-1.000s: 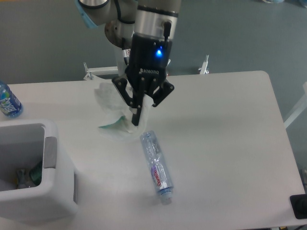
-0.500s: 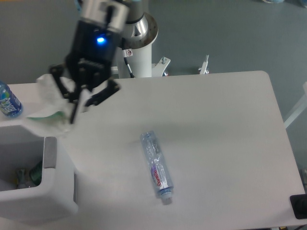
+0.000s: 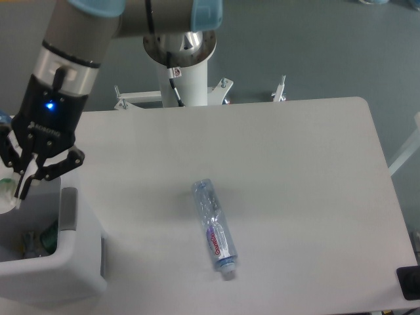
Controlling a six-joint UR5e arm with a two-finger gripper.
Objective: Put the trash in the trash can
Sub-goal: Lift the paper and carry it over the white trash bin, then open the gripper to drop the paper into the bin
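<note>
My gripper [image 3: 23,186] hangs over the far left side of the white trash can [image 3: 65,279], above its opening. Its fingers are shut on the clear plastic wrapper [image 3: 5,195], which shows a little green and is mostly cut off by the left edge of the view. The crushed clear bottle with the red-and-white label [image 3: 214,228] lies on its side on the table's middle, cap towards the front, well to the right of the gripper. Some dark items lie inside the trash can.
The arm's white base post [image 3: 182,65] stands behind the table's far edge. A black object [image 3: 408,283] sits at the front right corner. A sliver of the blue-labelled bottle [image 3: 2,119] shows at the left edge, behind the gripper.
The gripper has carried the clear plastic wrapper from the table's middle leftwards to above the trash can. The crushed bottle has not moved.
</note>
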